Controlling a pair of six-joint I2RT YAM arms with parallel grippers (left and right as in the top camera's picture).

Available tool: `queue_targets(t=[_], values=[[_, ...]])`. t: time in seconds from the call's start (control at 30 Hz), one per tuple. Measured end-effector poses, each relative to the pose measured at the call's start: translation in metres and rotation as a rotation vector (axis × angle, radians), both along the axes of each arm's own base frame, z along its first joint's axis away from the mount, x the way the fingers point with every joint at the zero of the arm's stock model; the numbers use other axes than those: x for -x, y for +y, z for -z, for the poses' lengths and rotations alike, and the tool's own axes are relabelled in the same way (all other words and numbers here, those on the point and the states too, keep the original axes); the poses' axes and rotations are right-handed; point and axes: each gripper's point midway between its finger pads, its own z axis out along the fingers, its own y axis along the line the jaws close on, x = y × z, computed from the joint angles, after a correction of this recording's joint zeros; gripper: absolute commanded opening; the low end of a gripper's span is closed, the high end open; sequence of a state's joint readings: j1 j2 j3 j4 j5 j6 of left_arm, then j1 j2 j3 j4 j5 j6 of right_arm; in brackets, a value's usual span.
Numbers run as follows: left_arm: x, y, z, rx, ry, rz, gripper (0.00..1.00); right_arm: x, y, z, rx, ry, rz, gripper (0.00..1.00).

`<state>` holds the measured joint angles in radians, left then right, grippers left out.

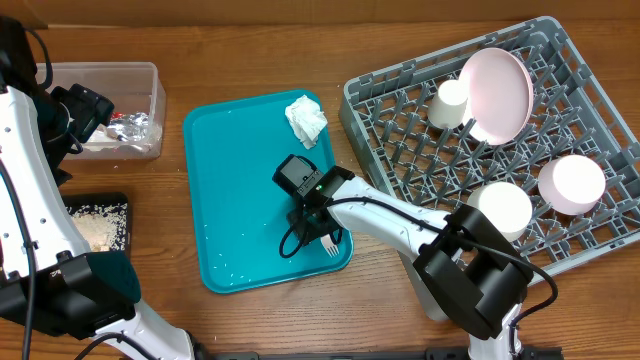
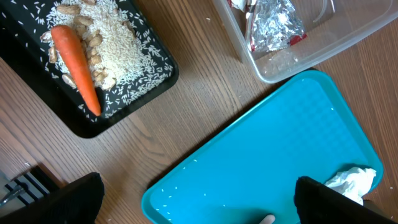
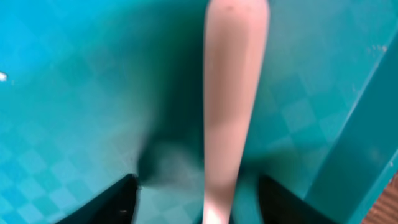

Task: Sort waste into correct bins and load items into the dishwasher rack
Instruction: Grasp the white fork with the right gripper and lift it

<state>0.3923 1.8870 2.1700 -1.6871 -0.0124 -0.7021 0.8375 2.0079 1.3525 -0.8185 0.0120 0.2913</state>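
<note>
Fork [image 3: 235, 93] is lying on the teal tray [image 3: 68, 87] near its corner, long axis running between the spread fingers of the right gripper [image 3: 202, 202], not yet pinched. Left gripper [image 2: 199, 205], also spread, is hanging well apart, holding nothing.

- A teal tray [image 1: 225, 170] is seen in the middle, with a crumpled white napkin [image 1: 306, 120] lying near its top edge
- The right gripper [image 1: 316, 222] is held low over the tray, just beside the white fork [image 1: 329, 246]
- A plate [image 1: 497, 92], a cup [image 1: 449, 103] and two bowls [image 1: 505, 208] are kept in the grey rack [image 1: 390, 130]
- Foil [image 1: 135, 126] is seen in the clear tub [image 1: 155, 100], and rice [image 1: 95, 228] in the black tray [image 1: 95, 200]
</note>
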Motion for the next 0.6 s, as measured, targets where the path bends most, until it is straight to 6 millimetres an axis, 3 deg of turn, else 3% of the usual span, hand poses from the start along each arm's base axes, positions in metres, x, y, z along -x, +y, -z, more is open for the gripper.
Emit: queue_targets(t=[0.3, 0.5, 0.6], values=[[0.0, 0.0, 0.0001, 0.0, 0.0, 0.0, 1.0, 0.0, -0.0009, 0.0002, 0.005, -0.001, 0.0, 0.35], [0.0, 0.0, 0.0001, 0.0, 0.0, 0.0, 1.0, 0.0016, -0.0026, 0.0006, 0.012, 0.006, 0.0, 0.07], [0.0, 0.0, 0.0, 0.0, 0.0, 0.0, 1.0, 0.0052, -0.0062, 0.0007, 0.026, 0.023, 0.015, 0.04]])
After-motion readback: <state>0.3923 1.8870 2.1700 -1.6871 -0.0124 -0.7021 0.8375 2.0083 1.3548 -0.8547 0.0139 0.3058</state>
